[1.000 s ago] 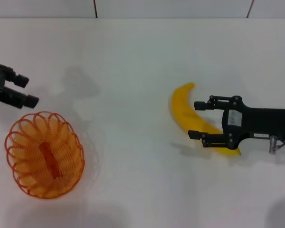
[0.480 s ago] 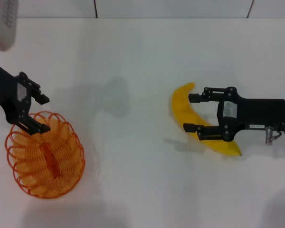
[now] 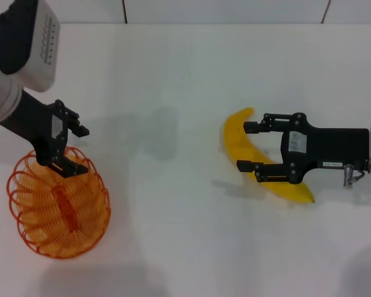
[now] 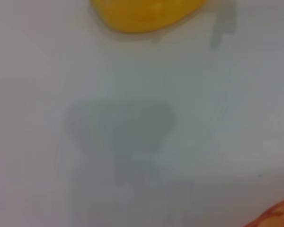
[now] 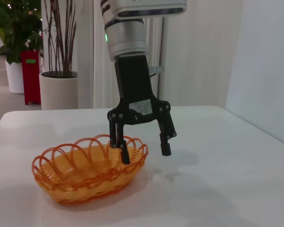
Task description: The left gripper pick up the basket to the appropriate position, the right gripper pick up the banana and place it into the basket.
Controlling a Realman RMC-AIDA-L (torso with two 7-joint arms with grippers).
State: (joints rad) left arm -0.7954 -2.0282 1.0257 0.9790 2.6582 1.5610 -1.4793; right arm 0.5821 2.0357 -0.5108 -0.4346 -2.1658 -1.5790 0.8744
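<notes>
The orange wire basket (image 3: 59,207) sits at the table's front left; it also shows in the right wrist view (image 5: 87,170) and at a corner of the left wrist view (image 4: 279,217). My left gripper (image 3: 81,151) is open and straddles the basket's far rim, one finger inside and one outside, as the right wrist view shows (image 5: 146,156). The yellow banana (image 3: 234,133) lies on the table right of centre; its end shows in the left wrist view (image 4: 142,14). My right gripper (image 3: 243,146) is open, low over the banana's middle, both fingers above it.
The white table (image 3: 173,204) reaches to a wall seam at the back. In the right wrist view a potted plant (image 5: 59,90) and a red pot (image 5: 32,75) stand beyond the table's far side.
My left arm has swung in from the left and come down over the basket's far rim. My right gripper has crept a little left along the banana and stays open.
</notes>
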